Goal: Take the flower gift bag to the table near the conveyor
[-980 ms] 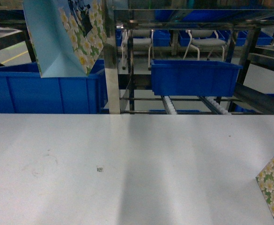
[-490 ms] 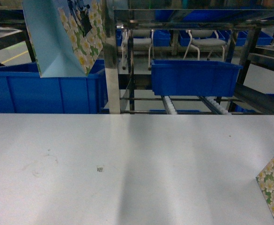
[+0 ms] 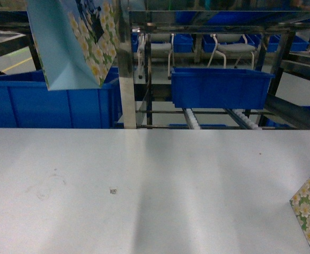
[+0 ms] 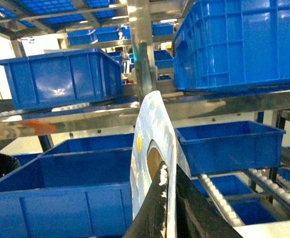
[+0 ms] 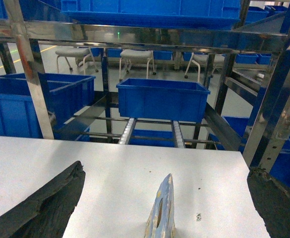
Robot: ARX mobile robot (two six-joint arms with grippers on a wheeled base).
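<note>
We see the left gripper (image 4: 168, 210) clamped on the top edge of the flower gift bag (image 3: 72, 42), hanging in the air above a blue bin (image 3: 49, 103) beyond the table (image 3: 144, 185), by the conveyor (image 3: 194, 119). The right gripper (image 5: 159, 213) has its fingers spread, with a second floral bag's (image 3: 309, 211) edge between them on the table.

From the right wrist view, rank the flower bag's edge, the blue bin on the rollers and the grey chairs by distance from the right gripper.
1. Flower gift bag, edge-on between the jaws.
2. Blue bin, centre, on the conveyor.
3. Grey chairs, behind the rack.
</note>
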